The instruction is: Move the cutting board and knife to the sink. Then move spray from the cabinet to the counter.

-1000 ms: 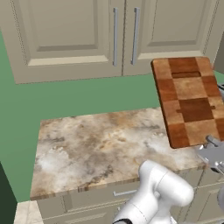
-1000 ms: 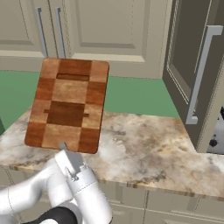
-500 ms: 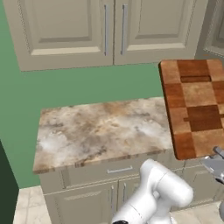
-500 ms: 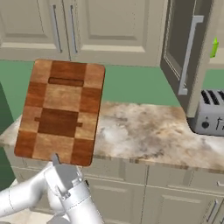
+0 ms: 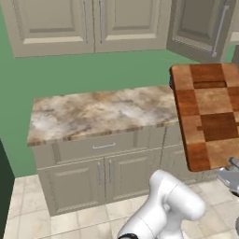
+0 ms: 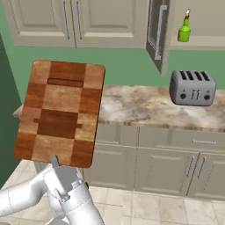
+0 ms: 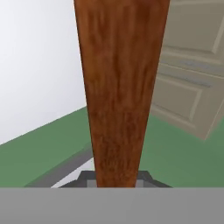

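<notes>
board: The cutting board (image 6: 60, 113) is up in the air, standing tall on its short end. It does not touch the table (image 5: 98, 112). Its flat face shows in both base views, and the hand view looks along its thin edge.
long way: The board's long side runs up and down, straight up from the hand.
hand: The hand (image 6: 56, 161) sits right under the board's bottom edge. Its two fingers are pressed tight on that edge, pinching the board. In the left base view the hand (image 5: 229, 173) is at the far right, under the board's lower corner.
table: The marbled table runs behind the board. In the left base view the board's left edge covers the table's right end.
toaster: A grey toaster (image 6: 192, 87) stands on the table, well apart from the board, to its right.
cabinet: The wall cabinet (image 6: 160, 30) hangs above the toaster with its door swung open.
spray: The green spray (image 6: 185, 28) stands upright on the shelf inside the cabinet, up and to the right of the board.
sink: The pictures do not tell which way it lies from the hand.
next move: The board likely has to be carried over to the sink and tipped down flat.
</notes>
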Robot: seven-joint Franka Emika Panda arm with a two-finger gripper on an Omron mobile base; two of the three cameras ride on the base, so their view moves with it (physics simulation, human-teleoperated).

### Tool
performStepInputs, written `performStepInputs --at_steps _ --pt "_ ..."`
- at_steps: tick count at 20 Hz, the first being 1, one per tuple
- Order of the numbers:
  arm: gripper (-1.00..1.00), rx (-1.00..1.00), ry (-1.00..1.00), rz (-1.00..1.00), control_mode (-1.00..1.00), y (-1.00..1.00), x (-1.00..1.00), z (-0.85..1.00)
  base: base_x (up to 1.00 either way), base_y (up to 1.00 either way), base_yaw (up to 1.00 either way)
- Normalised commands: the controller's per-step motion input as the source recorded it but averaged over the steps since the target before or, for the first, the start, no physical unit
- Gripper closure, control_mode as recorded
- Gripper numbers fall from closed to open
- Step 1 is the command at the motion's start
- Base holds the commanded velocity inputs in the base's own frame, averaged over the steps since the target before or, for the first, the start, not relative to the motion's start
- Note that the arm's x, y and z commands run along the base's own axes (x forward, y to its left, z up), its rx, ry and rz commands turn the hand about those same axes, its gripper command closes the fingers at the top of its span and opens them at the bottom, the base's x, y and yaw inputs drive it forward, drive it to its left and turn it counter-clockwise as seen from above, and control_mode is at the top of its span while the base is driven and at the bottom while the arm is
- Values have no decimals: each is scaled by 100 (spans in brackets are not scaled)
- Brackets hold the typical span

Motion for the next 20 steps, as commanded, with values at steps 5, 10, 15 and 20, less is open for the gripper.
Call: performStepInputs --at_steps 5,10,15,20 --pt "100 0 0 0 100 0 0 0 -54 -78 -26" --pt "100 0 0 0 100 0 0 0 -26 -63 -42" --pt "100 0 0 0 100 0 0 0 -20 -50 -53" --pt "100 0 0 0 100 0 0 0 -4 -56 -50"
